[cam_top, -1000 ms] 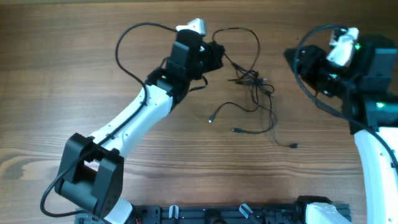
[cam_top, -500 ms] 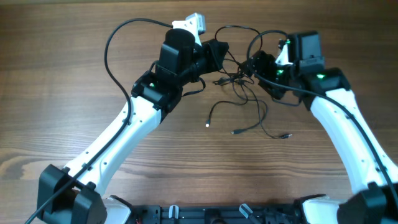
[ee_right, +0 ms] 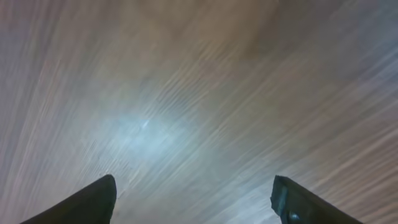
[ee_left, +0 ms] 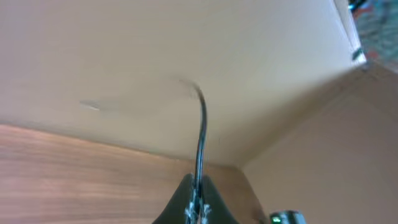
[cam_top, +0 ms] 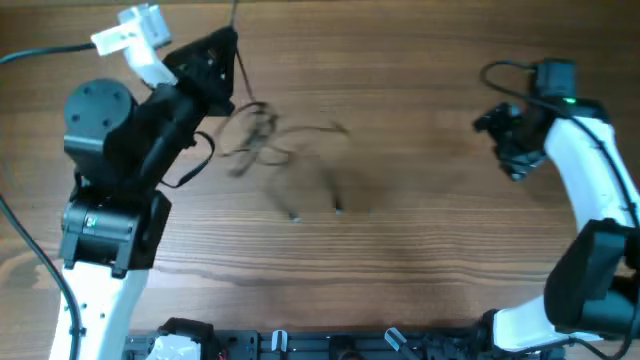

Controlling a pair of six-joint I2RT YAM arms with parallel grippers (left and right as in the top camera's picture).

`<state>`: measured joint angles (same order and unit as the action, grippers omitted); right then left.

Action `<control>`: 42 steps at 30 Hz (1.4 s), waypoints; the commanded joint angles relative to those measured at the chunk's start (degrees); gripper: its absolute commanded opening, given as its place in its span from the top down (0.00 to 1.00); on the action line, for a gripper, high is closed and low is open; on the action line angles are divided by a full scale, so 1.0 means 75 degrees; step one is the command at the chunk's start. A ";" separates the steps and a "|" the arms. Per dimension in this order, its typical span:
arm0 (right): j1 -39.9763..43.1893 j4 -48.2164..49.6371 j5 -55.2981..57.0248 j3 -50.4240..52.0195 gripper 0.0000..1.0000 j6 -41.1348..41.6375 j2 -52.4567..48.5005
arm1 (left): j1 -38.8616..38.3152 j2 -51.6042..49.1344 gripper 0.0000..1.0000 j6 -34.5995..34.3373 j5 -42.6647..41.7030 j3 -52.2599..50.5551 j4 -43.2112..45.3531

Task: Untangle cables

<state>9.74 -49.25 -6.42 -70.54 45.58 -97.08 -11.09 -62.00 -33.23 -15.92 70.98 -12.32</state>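
Showing blurred at ten o'clock, the cables (cam_top: 262, 140) are seen as a loose tangle; one is clenched by the left gripper (cam_top: 228, 45) at eleven o'clock, and the right gripper (ee_right: 194, 202), at three o'clock, is released.

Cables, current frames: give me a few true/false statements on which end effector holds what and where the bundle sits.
1. The left end effector is closed on a thin black cable strand. True.
2. The right end effector grips a strand. False: its fingers stand apart with nothing between them.
3. The cable bundle shows in the overhead view as a blur just right of the left arm. True.
4. The right end effector touches the bundle. False: it is at the far right of the wooden table, well apart from the bundle.
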 commanded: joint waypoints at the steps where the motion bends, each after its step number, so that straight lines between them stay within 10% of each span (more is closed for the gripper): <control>1: 0.0644 -0.0131 -0.1830 -0.0029 0.18 -0.2241 -0.0085 | -0.0157 -0.0289 0.96 0.0175 -0.0490 0.0029 0.0015; 12: 0.0708 -0.0810 -0.4809 -0.0029 0.22 -0.4890 0.0064 | -0.3075 -0.2716 0.96 0.0207 -0.0810 0.0029 0.4278; 25: -0.0032 -0.1349 -0.4401 -0.0015 0.21 -0.5496 0.3722 | -0.3037 -0.3351 0.96 0.0169 0.0277 0.0029 0.3057; 34: -0.2439 0.3147 -0.3217 0.2066 0.21 -0.4820 0.2856 | -0.3042 -0.3351 0.96 -0.0090 0.0274 0.0029 0.2923; 37: -0.2838 0.3722 -0.3861 0.2110 0.36 -0.4826 0.1818 | -0.3042 -0.3348 0.96 -0.0096 0.0274 0.0029 0.2926; 40: -0.2704 0.3701 -0.2355 0.2110 0.96 -0.3465 0.0833 | -0.3031 -0.3305 0.96 -0.0423 0.0277 0.0029 0.3212; 42: -0.2197 0.3675 -0.2311 0.2110 0.96 -0.2716 0.0801 | -0.2830 -0.3115 0.96 -0.0423 0.0277 0.0032 0.3354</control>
<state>-10.83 -21.76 -28.80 -55.16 15.14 -89.67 -34.15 -87.35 -35.27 -14.39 70.67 11.42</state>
